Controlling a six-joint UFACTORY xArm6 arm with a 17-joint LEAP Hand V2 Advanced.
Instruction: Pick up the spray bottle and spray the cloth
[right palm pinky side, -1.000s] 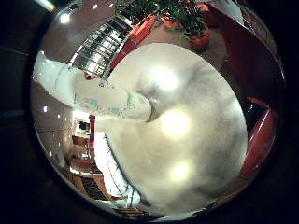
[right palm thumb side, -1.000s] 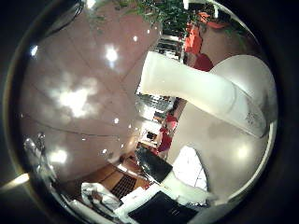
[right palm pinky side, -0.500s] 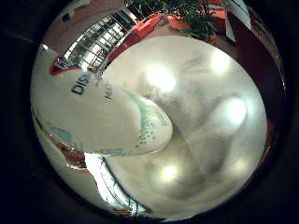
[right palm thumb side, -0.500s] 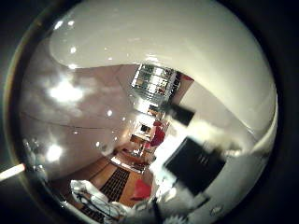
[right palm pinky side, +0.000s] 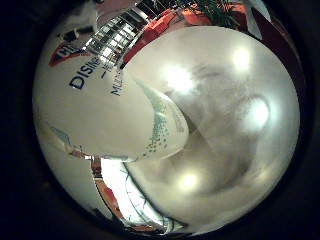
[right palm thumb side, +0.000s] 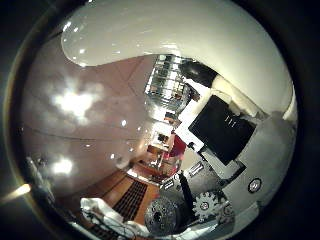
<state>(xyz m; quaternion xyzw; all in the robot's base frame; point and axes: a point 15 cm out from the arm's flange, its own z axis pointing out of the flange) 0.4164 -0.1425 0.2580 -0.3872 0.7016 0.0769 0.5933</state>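
Observation:
The white spray bottle (right palm pinky side: 105, 105), with blue and green print on its side, lies very close against my palm and fills much of both views. It stands on a round white table (right palm pinky side: 240, 150). In the thumb side view the bottle's smooth body (right palm thumb side: 190, 40) arches over my right hand (right palm thumb side: 225, 150), whose black and white finger (right palm thumb side: 222, 127) curls up against the bottle's side. A white cloth shows at the table's edge in the little finger side view.
A brown ceiling (right palm thumb side: 75, 125) with bright lights spreads above the table. Red seats and green plants (right palm pinky side: 210, 12) stand beyond the table's far rim. Bright windows (right palm thumb side: 167, 87) show farther off.
The bottle has grown from a slim shape on the table to filling much of both views as the palm came up to it. The finger now reaches up to the bottle's side.

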